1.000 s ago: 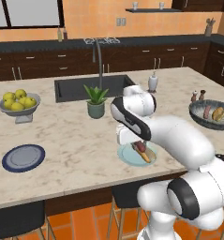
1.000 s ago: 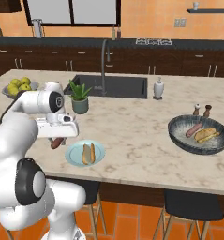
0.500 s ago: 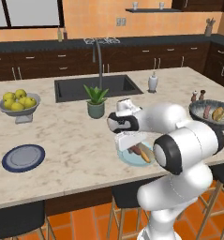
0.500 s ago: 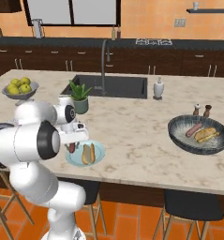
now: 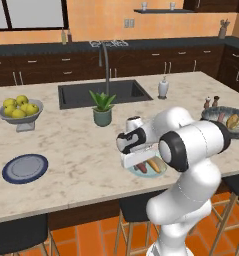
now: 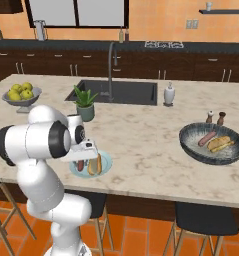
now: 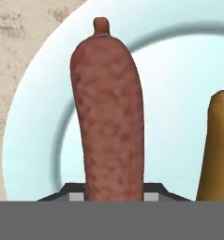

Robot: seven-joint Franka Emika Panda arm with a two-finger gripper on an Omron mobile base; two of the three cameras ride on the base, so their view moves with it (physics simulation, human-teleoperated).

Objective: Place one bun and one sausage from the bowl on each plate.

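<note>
Over the pale blue plate (image 7: 179, 93) at the front edge of the marble counter (image 5: 76, 145): gripper (image 7: 114, 199), jaws drawn in tight on a reddish-brown sausage (image 7: 111, 117). Hand view: sausage runs lengthwise up from between the finger tips, knotted end at the top, its lower end cut off at the frame bottom so the contact itself is hidden. Whether the sausage already rests on the plate cannot be told. Bun (image 7: 216, 150), golden-tan, lies on the same plate just beside the sausage, cropped by the right edge. Left base view: sausage (image 5: 141, 167) and bun (image 5: 153, 165) side by side on the plate (image 5: 161, 173), partly covered by the white hand; gripper (image 5: 136, 161) fingers themselves too small to make out. Right base view: same pair, sausage (image 6: 81, 165) and bun (image 6: 94, 165), on the plate (image 6: 106, 161) under the hand. Dark grey bowl (image 6: 191, 145) well apart at the far right of the counter, holding a second sausage (image 6: 207, 138) and second bun (image 6: 221, 144). Navy plate (image 5: 25, 168) sits bare at the left. Pedestal bowl of yellow-green fruit (image 5: 20, 109), potted plant (image 5: 102, 107), sink (image 5: 103, 93) behind.
</note>
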